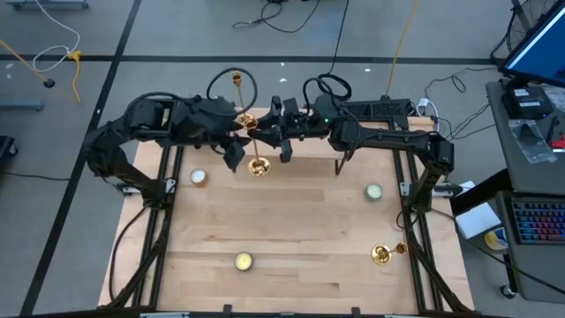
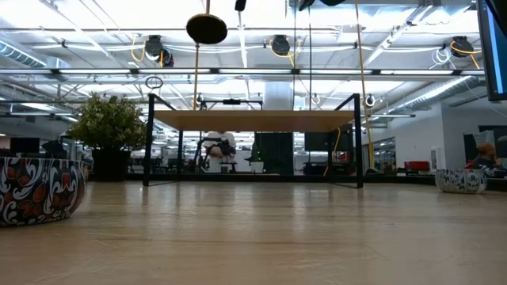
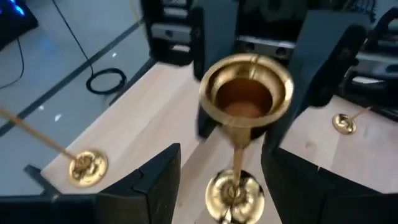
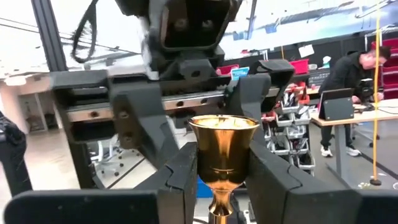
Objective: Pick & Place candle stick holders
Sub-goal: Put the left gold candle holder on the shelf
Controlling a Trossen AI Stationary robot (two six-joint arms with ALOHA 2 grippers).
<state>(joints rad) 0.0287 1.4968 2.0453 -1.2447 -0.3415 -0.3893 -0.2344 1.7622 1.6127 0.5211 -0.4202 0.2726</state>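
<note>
Brass candlestick (image 4: pixel 222 155) gripped by right end effector (image 4: pixel 222 180) above table (image 1: pixel 291 230)

Grey floor (image 1: pixel 177 35), bright ceiling lights (image 2: pixel 95 16)

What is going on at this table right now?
The two arms meet over the far side of the table. The right gripper is clamped on the cup of a gold candlestick, held clear of the table. The left gripper faces it, its fingers open on either side of that candlestick. A second candlestick lies near the right corner, and a tall one is at the far edge.
</note>
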